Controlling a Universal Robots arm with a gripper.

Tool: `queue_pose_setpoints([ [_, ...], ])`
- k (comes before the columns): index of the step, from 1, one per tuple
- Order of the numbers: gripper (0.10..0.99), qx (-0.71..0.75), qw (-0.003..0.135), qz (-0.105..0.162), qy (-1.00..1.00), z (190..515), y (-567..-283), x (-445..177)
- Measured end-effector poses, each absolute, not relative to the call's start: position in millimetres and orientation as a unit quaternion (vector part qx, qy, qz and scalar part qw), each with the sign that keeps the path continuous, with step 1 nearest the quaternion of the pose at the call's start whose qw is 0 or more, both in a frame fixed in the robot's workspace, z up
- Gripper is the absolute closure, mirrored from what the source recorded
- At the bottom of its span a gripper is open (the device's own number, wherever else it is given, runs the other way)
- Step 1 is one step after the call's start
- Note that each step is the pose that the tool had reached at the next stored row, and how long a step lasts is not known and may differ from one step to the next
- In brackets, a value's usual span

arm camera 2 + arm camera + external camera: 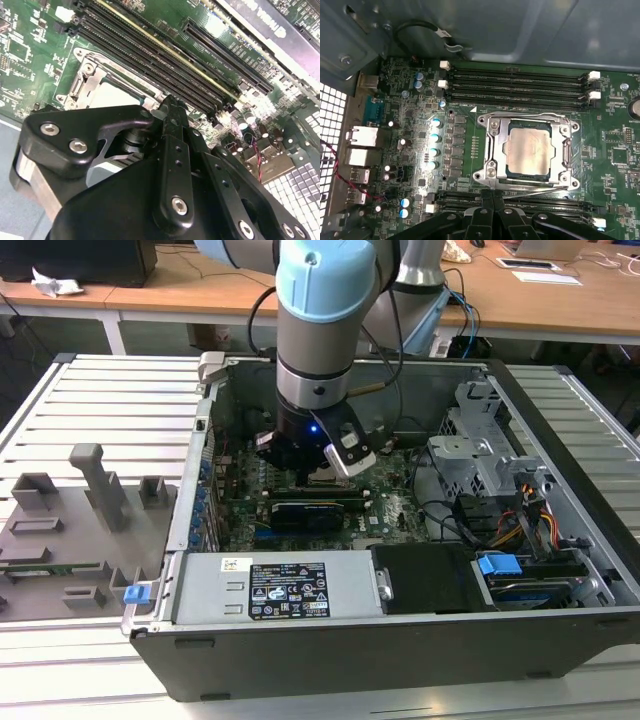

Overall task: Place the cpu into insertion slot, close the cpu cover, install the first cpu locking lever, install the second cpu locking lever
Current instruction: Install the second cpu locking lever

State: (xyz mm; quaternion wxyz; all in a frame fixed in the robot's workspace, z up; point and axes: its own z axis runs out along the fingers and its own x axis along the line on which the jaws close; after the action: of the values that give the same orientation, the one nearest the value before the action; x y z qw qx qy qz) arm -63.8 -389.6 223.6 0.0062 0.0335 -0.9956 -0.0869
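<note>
The robot arm reaches down into an open dark metal computer case that lies on a ribbed, pale grey desk. Its black end effector hangs low over the green motherboard, just beside the near edge of the insertion slot. In the first wrist view the two slim black fingers stand pressed together with no gap between them and nothing held; their tips sit at the socket's edge, close to a thin bright lever bar that runs along that side.

The cpu lies flat inside the socket, its square face a dull, brushed silvery-beige. The cpu cover, a thin shiny steel frame with a square window, lies down around the chip, so the metal face shows through the opening. Round screw heads mark the frame's corners.

Long, narrow black memory slots with white end clips run parallel on the far side of the socket, and another pair lies on the near side under the fingers. Small cylindrical capacitors with bright tops stand in a row beside the socket.

In the exterior view, grey moulded fixtures stand on the desk at the exterior view's left, and a boxy silver power supply fills the case's near side.
</note>
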Motion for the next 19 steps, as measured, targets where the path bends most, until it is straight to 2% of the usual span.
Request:
queue_pose_setpoints([
  [11,0.980,0.034,0.005,-0.107,-0.994,212,-393,-69],
  [19,0.980,0.034,0.004,-0.135,-0.990,206,-399,-70],
])
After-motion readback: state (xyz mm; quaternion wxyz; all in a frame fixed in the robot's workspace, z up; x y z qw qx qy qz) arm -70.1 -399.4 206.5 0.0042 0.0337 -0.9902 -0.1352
